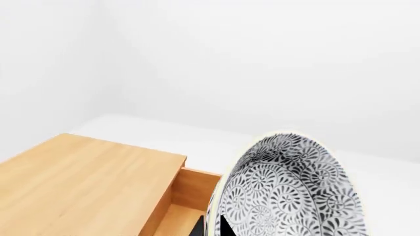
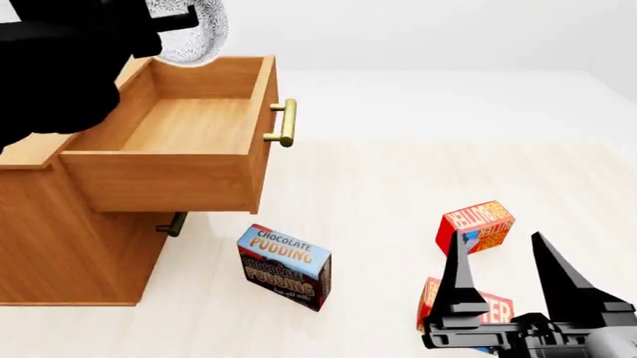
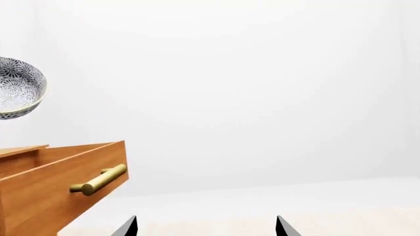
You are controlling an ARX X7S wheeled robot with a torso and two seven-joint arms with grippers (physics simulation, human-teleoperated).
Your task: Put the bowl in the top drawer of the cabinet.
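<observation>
The bowl (image 2: 199,33), white with a fine grey-blue floral pattern, hangs tilted above the back of the open top drawer (image 2: 189,127). My left gripper (image 2: 179,19) is shut on its rim. In the left wrist view the bowl (image 1: 288,191) fills the near side, its rim pinched between my left gripper's (image 1: 210,228) dark fingertips, with the cabinet (image 1: 78,182) top and the top drawer (image 1: 187,196) beyond. My right gripper (image 2: 497,239) stands open and empty low at the right, far from the cabinet (image 2: 60,239). The right wrist view shows the bowl (image 3: 19,88) above the top drawer (image 3: 59,191).
The drawer's brass handle (image 2: 283,123) juts toward the floor's middle; the lower drawer's handle (image 2: 176,224) shows beneath it. A chocolate pudding box (image 2: 283,265) stands on the floor by the cabinet. Two red boxes (image 2: 476,226) (image 2: 473,306) lie around my right gripper (image 3: 206,222).
</observation>
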